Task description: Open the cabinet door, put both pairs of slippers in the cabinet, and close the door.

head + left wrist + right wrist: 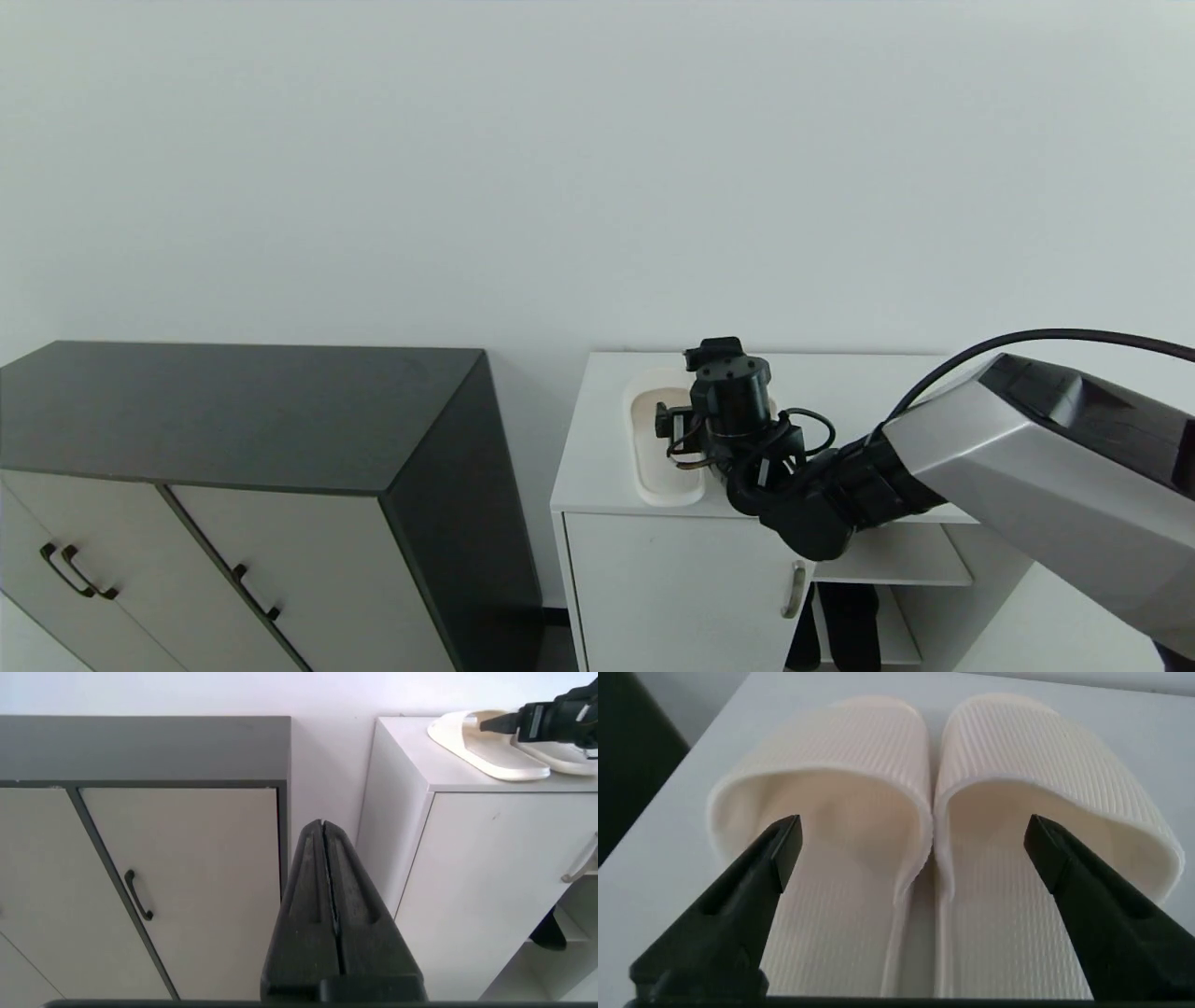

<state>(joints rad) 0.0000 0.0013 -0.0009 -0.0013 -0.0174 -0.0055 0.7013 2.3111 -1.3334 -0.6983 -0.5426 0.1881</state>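
Right gripper spread wide, poised over the cream slippers, which lie side by side atop the white cabinet. Best bet: lower one finger into each strap opening, then pinch the adjoining strap walls together so the pair lifts as one. Left gripper pressed together, low by the cabinet fronts.

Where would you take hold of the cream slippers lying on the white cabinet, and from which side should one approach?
Pinch the two strap walls where the cream slippers touch, coming from the heel side. They lie side by side on the white cabinet, strap openings facing the open right end effector, so one finger could probably enter each opening and lift both.
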